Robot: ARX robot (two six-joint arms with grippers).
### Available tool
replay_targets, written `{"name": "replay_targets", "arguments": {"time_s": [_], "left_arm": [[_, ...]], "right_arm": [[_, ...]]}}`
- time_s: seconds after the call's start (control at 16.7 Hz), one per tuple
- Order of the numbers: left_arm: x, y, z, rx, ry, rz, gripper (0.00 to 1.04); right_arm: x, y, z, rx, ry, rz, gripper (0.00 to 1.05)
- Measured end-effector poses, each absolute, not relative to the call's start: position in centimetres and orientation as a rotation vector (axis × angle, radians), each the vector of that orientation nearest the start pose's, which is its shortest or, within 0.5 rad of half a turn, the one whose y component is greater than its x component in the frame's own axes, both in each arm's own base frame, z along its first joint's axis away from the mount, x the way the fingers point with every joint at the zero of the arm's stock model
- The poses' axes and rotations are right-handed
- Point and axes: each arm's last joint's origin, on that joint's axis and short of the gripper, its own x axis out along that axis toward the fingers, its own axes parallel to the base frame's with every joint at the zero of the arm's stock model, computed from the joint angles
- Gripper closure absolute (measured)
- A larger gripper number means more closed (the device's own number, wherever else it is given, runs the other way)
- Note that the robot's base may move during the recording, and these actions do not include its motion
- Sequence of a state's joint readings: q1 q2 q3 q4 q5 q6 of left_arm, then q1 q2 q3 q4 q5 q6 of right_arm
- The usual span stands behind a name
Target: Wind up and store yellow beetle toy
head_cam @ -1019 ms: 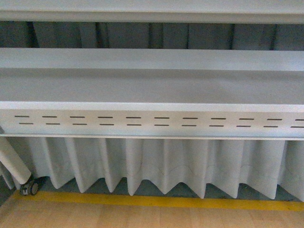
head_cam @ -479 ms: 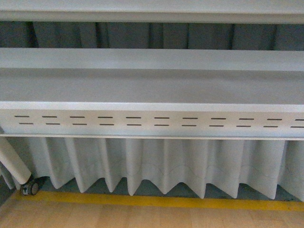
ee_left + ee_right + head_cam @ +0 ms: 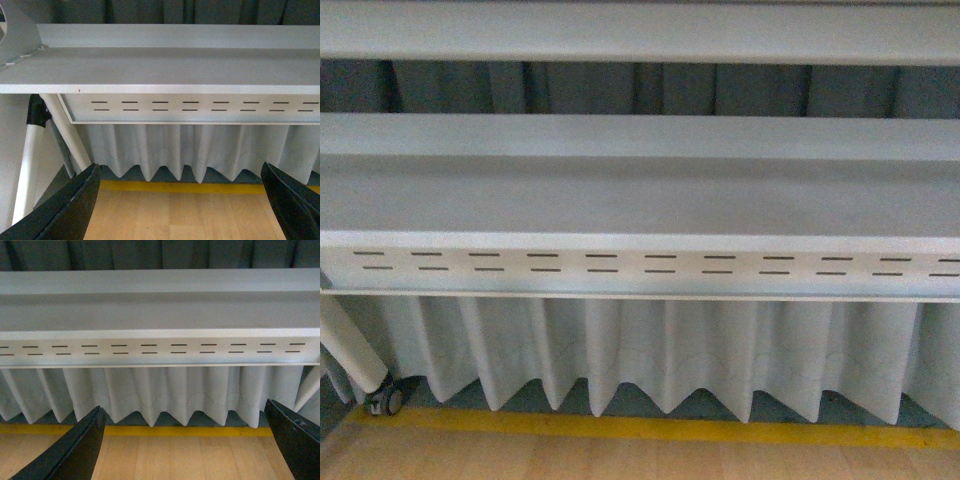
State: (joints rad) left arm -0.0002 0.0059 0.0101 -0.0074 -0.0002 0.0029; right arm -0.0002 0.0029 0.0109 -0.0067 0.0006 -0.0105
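The yellow beetle toy shows in none of the views, and the left gripper [image 3: 180,168] and the right gripper [image 3: 184,407] hang empty, jaws wide apart, facing the white metal shelf with slotted front [image 3: 640,262], probably because no grasp is begun yet.

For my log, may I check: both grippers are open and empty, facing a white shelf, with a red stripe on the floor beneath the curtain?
Not quite: the stripe is yellow, not red, as the right wrist view shows. The left gripper and right gripper are indeed open and empty, facing the white shelf above the curtain.
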Motion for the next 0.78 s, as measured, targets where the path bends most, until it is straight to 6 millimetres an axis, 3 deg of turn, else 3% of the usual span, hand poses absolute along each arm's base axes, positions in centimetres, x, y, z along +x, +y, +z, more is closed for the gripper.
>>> {"name": "replay_targets", "arguments": {"time_s": [0.78], "left_arm": [[9.75, 0.0, 16.61, 0.002, 0.0, 0.001, 0.07]], "right_arm": [[9.72, 0.0, 16.66, -0.01, -0.004, -0.001, 0.07]]}}
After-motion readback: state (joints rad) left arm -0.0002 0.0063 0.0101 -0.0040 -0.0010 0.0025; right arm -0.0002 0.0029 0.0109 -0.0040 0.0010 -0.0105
